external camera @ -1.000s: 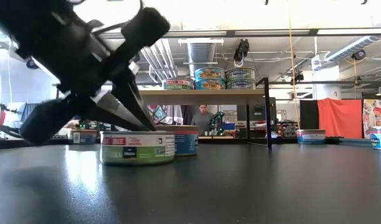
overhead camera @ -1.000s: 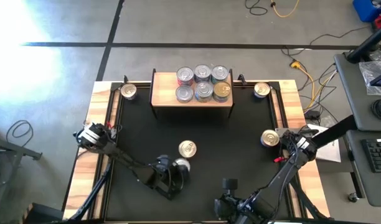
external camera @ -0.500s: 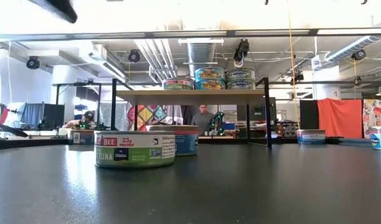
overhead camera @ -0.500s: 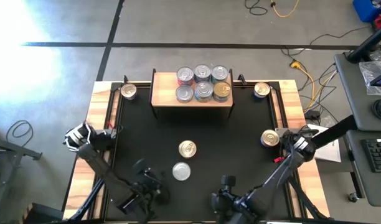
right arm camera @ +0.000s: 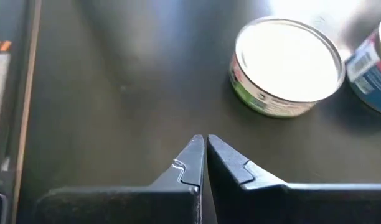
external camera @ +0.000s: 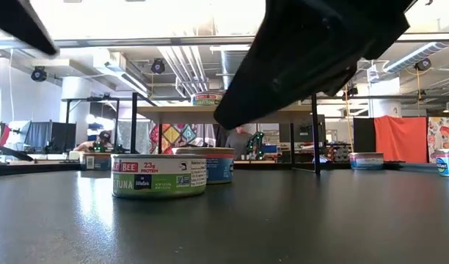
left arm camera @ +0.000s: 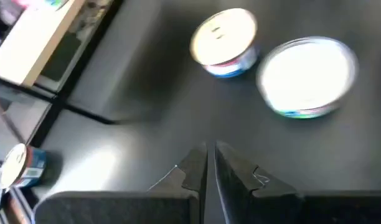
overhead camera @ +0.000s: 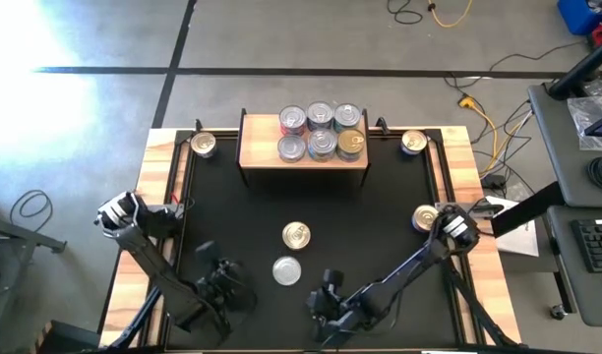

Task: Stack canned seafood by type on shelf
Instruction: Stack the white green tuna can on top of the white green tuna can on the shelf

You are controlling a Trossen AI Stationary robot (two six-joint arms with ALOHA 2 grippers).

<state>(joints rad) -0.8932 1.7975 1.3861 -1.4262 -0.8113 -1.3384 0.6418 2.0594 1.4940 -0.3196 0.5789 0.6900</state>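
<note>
High view shows left gripper (overhead camera: 225, 285), shut and empty, withdrawn from green-label can (overhead camera: 286, 270) as shut right gripper (overhead camera: 324, 298) nears it, re-grasp likely.

The left end effector (overhead camera: 225, 292) is held low over the near left part of the tabletop (overhead camera: 380, 216), its fingers (left arm camera: 193, 171) pressed together with nothing between them. The right end effector (overhead camera: 324, 298) is held low near the front middle, its arm stretched in from the right edge, fingers (right arm camera: 190, 163) likewise closed and empty.
</note>
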